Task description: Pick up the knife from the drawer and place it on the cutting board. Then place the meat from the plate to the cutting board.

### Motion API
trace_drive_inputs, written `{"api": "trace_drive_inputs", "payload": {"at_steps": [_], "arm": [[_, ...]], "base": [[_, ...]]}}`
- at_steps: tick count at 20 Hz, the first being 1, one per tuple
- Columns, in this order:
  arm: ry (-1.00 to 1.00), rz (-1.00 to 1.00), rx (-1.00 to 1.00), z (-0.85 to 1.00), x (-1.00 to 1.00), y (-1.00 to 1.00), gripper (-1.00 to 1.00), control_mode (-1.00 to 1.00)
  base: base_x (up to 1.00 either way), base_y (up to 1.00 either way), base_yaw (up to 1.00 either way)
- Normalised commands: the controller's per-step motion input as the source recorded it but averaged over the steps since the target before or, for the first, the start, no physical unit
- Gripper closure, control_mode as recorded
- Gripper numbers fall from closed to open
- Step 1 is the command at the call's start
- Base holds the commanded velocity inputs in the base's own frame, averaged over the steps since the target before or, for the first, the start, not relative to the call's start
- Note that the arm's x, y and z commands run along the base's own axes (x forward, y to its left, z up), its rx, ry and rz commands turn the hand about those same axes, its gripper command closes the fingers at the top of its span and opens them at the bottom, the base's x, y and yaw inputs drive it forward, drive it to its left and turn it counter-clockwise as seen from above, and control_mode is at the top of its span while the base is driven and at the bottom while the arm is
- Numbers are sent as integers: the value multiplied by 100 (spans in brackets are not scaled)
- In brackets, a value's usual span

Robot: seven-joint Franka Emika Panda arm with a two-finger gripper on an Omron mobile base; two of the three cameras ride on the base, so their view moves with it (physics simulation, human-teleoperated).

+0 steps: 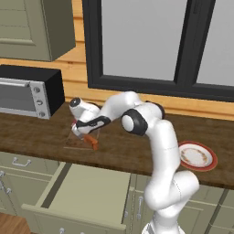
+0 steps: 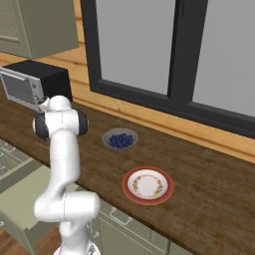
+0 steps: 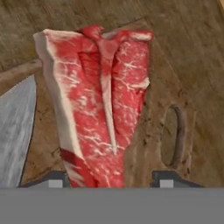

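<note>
Item: meat [image 3: 98, 100], centre of your hand view, over the cutting board [image 3: 175, 131]. Fingers [image 3: 164, 179] parted at its lower end; grasping or released, you cannot tell. Knife [image 3: 15, 127] at left edge. Risk: meat landing on the blade.

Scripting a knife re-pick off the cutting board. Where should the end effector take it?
Take the knife by its orange-red handle, from above, jaws across it. The handle sits at the cutting board's front edge; the thin flat blade lies close beside the meat.
</note>
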Motion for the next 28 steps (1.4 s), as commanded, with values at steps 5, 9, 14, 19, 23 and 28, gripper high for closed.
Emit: {"api": "trace_drive_inputs", "payload": {"at_steps": [5, 9, 14, 19, 23, 28], "arm": [[-7, 0, 0, 4, -22, -66, -100, -100], [-8, 0, 2, 38, -49, -61, -100, -100], [-16, 0, 7, 90, -42, -10, -100, -100], [-26, 0, 1, 41, -100, -34, -100, -100], [-26, 0, 4, 54, -100, -47, -100, -100], [-23, -3, 3, 60, -100, -18, -100, -100]], "base": [[0, 0, 0], [0, 0, 0], [0, 0, 0], [0, 0, 0], [0, 0, 0], [0, 0, 0]]}}
